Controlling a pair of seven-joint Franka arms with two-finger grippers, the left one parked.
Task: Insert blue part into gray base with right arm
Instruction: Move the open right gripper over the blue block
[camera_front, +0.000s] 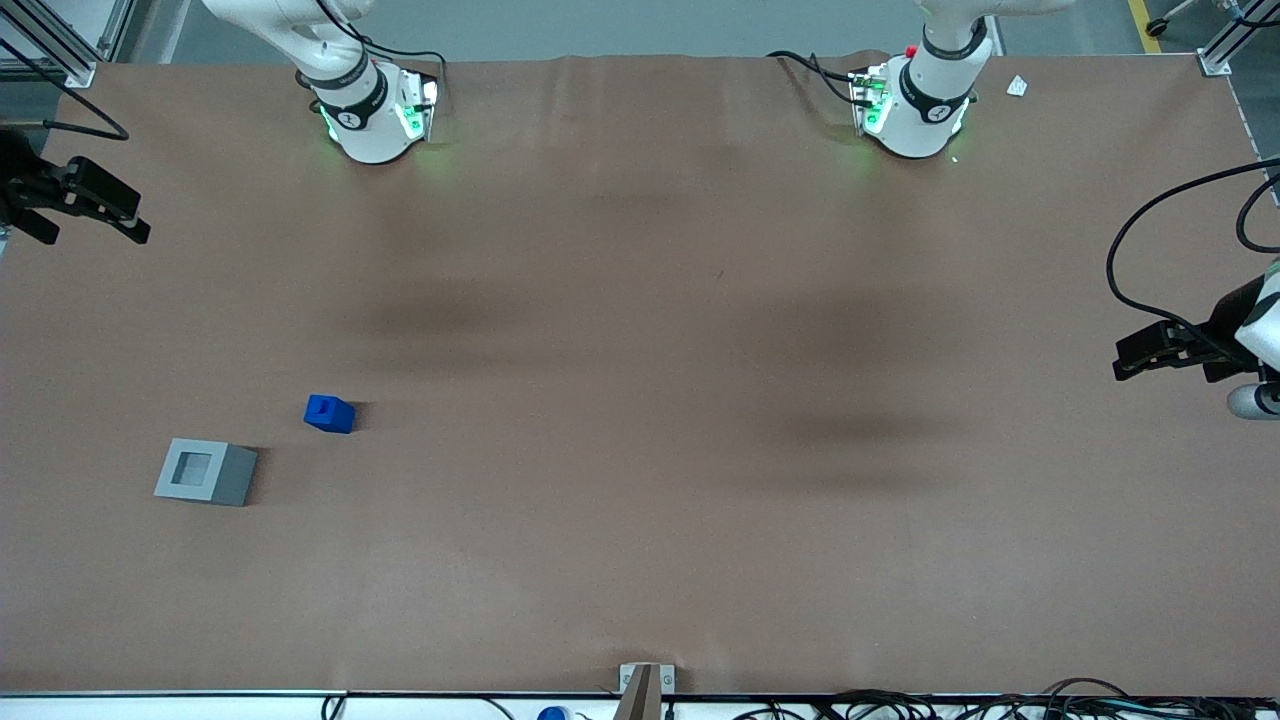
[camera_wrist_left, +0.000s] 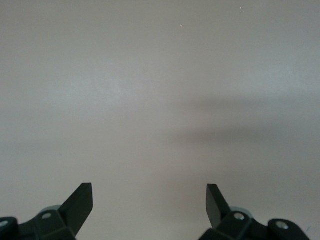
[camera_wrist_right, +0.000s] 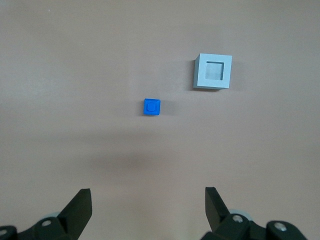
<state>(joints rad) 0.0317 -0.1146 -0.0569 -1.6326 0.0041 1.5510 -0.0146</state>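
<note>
The blue part (camera_front: 329, 412) sits on the brown table, a small bright-blue block with a notch on top. The gray base (camera_front: 205, 472) lies beside it, a little nearer the front camera, with its square recess facing up and empty. My right gripper (camera_front: 97, 236) hangs high over the working arm's end of the table, farther from the front camera than both blocks and well apart from them. It is open and empty. In the right wrist view the blue part (camera_wrist_right: 152, 107) and the gray base (camera_wrist_right: 213, 71) lie ahead of the gripper (camera_wrist_right: 148, 200), whose fingers are spread wide.
Two arm bases (camera_front: 375, 110) (camera_front: 915, 105) stand at the table's back edge. A small bracket (camera_front: 646, 685) and cables (camera_front: 900, 705) sit at the front edge. A white scrap (camera_front: 1017, 86) lies toward the parked arm's end.
</note>
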